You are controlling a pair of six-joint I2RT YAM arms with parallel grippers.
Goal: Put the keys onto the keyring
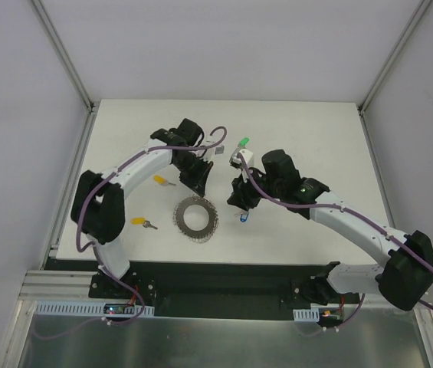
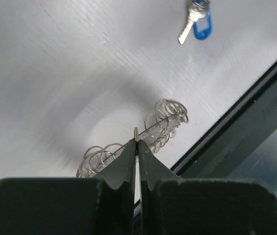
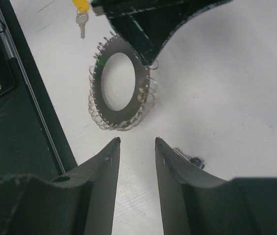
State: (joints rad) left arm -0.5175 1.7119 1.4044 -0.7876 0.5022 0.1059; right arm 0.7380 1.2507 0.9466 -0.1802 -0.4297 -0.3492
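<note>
Keyring (image 3: 123, 117) rim in clamped left hand (image 2: 137, 142); right hand (image 3: 137, 142) parted, empty.

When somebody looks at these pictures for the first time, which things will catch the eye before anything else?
The wreath-like metal keyring sits in the middle of the white table, and the left gripper is shut on its looped edge. The right gripper hangs open near the ring, with the blue key lying on the table close beside its fingers.
</note>
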